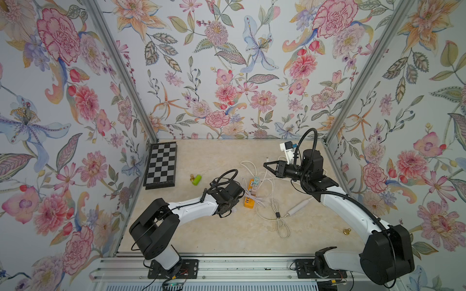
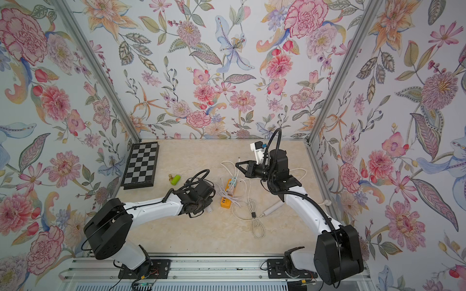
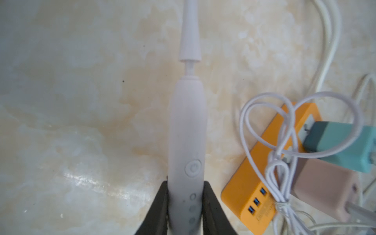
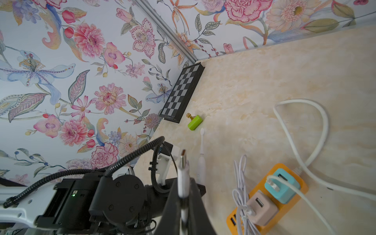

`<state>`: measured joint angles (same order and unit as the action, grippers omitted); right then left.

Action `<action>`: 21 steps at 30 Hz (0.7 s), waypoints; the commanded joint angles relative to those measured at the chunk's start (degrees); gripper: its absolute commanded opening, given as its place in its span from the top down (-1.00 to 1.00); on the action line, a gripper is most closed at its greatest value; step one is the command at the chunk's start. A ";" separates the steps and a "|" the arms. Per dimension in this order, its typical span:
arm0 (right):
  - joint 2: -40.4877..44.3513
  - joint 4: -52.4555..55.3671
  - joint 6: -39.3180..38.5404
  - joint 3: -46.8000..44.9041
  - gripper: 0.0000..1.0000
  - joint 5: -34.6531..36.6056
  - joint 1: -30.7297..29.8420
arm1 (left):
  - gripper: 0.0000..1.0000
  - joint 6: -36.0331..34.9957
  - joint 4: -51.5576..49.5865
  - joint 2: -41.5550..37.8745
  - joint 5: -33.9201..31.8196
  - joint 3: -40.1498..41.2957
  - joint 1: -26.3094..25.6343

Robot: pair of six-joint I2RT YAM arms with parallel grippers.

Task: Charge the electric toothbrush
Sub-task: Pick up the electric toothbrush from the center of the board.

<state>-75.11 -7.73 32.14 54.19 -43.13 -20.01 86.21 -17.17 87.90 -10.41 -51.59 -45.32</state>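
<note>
The left gripper [image 3: 186,184] is clamping the electric toothbrush [image 3: 187,122]. Its two black fingers [image 3: 160,203] are pressing against both sides of the white handle, below the round power button, with only the handle's width between them. The toothbrush is lying lengthwise near the middle of the bench [image 1: 214,231], somewhat toward the left edge. Its brush head is pointing toward the far left corner. Whether it is resting on the surface or hanging just above it cannot be told. In both top views the left arm is covering almost all of it.

Just beside the handle, an orange power strip [image 3: 242,183] is sitting on the bench with a teal adapter [image 3: 341,146] and a pink adapter [image 3: 321,183] plugged into it. Thin white cables are looping over the strip.

The right gripper [image 1: 266,164] is hovering above the far half of the bench, beyond the strip. It is pinching a white cable plug [image 4: 183,168] between nearly closed jaws, and the plug's metal connector is sticking out past the fingertips.

A folded chessboard [image 1: 161,165] is lying along the left edge at the far corner. A green cylinder [image 1: 196,180] and a small gold chess piece [image 1: 191,177] are sitting near its front end.
</note>
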 commanded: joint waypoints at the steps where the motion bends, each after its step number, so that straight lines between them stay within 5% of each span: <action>1: 2.68 0.10 -2.05 0.29 1.00 -4.91 -2.96 | 0.86 -10.74 7.02 -10.35 -5.69 1.90 3.70; 8: 4.52 -2.58 -5.24 -3.34 1.00 -1.35 -13.73 | 0.92 -26.14 10.65 -22.00 -1.91 -1.50 11.75; 12: 2.84 -16.65 4.77 -8.26 1.00 0.08 -18.69 | 0.91 -31.03 11.54 -24.97 0.10 -3.61 13.15; 21: -4.76 -23.74 12.12 -6.07 1.00 6.28 -25.53 | 0.91 -28.68 14.60 -26.67 6.48 -3.17 13.34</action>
<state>-78.46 -24.93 39.55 46.17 -39.81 -45.30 57.84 -5.37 62.98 -6.13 -55.13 -32.45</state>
